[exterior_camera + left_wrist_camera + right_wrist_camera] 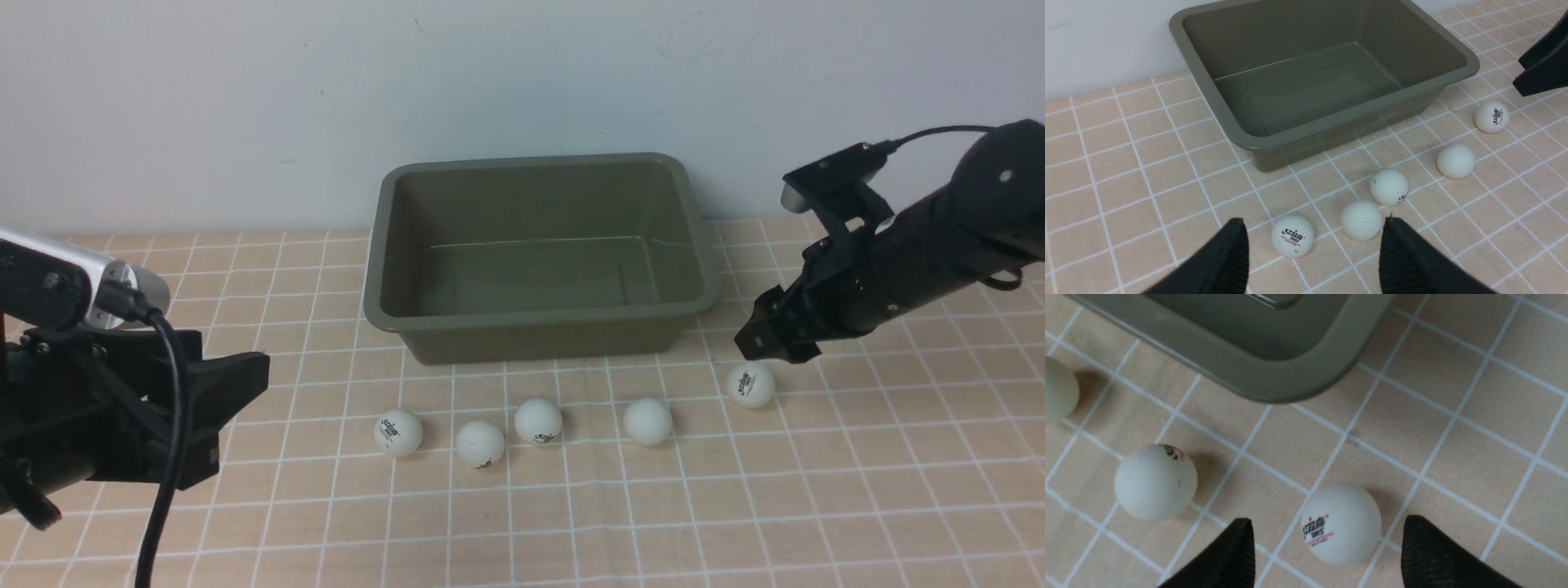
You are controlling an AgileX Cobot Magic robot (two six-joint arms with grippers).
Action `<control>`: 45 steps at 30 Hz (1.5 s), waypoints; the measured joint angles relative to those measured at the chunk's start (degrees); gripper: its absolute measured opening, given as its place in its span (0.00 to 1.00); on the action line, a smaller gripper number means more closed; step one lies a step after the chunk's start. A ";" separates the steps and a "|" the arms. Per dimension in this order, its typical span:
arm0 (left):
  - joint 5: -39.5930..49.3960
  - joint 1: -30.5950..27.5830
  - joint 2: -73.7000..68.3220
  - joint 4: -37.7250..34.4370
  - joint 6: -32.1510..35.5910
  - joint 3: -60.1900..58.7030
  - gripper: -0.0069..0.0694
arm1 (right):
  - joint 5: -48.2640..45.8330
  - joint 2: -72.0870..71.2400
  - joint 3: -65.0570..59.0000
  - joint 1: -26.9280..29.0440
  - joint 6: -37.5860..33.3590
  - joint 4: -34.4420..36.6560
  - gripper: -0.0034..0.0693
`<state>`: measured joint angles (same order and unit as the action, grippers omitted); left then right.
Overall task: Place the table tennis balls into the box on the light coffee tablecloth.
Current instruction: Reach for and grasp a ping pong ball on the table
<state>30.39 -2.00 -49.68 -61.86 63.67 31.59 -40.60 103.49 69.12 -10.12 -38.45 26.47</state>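
The olive-green box [702, 282] stands empty at the back of the light coffee tablecloth [571, 523]. Five white table tennis balls lie in a row before it; the rightmost ball [751, 385] carries a logo. My right gripper [763, 347] is open and hovers just above and behind that ball, which sits between its fingertips in the right wrist view [1341, 523]. My left gripper [237, 384] is open and empty at the left, well short of the leftmost ball [398, 432]. In the left wrist view, my left gripper [1314, 230] faces the leftmost ball [1292, 236].
A pale wall rises right behind the box. The other balls [538, 420] [647, 421] [480, 443] lie close together. The box's corner [1290, 381] is near the right gripper.
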 joint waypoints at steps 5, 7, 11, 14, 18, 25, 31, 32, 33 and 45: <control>0.32 0.00 0.00 0.00 0.05 0.00 0.57 | -1.04 4.50 2.98 0.00 0.05 -1.32 0.65; 0.37 0.00 0.00 0.00 0.05 0.00 0.57 | -1.26 5.65 3.32 0.00 0.30 -1.38 0.65; 0.48 0.00 0.00 0.00 0.05 0.00 0.57 | -2.41 7.58 3.47 0.00 0.87 -1.56 0.65; 0.48 0.00 0.00 0.00 0.05 0.00 0.57 | -2.93 8.31 3.47 0.00 0.92 -1.63 0.65; 0.50 0.00 0.00 0.00 0.07 0.00 0.57 | -3.89 9.37 3.51 0.00 0.92 -1.63 0.65; 0.50 0.00 0.00 0.00 0.27 0.00 0.57 | -3.97 10.27 3.77 0.00 1.05 -2.53 0.55; 0.50 0.00 0.00 0.00 0.29 0.00 0.57 | -2.89 10.27 4.06 0.00 2.23 -6.88 0.51; 0.50 0.00 0.00 0.00 0.34 0.00 0.57 | -2.80 10.27 4.41 0.00 2.93 -8.26 0.51; 0.55 0.00 0.00 0.00 0.34 0.00 0.57 | -2.80 10.27 4.59 0.00 3.09 -8.55 0.51; 0.61 0.00 0.00 0.00 0.45 0.00 0.57 | -16.34 8.64 24.44 0.00 6.63 -6.98 0.51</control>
<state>31.00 -2.00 -49.68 -61.86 64.12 31.59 -56.94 112.12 93.56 -10.12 -31.82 19.48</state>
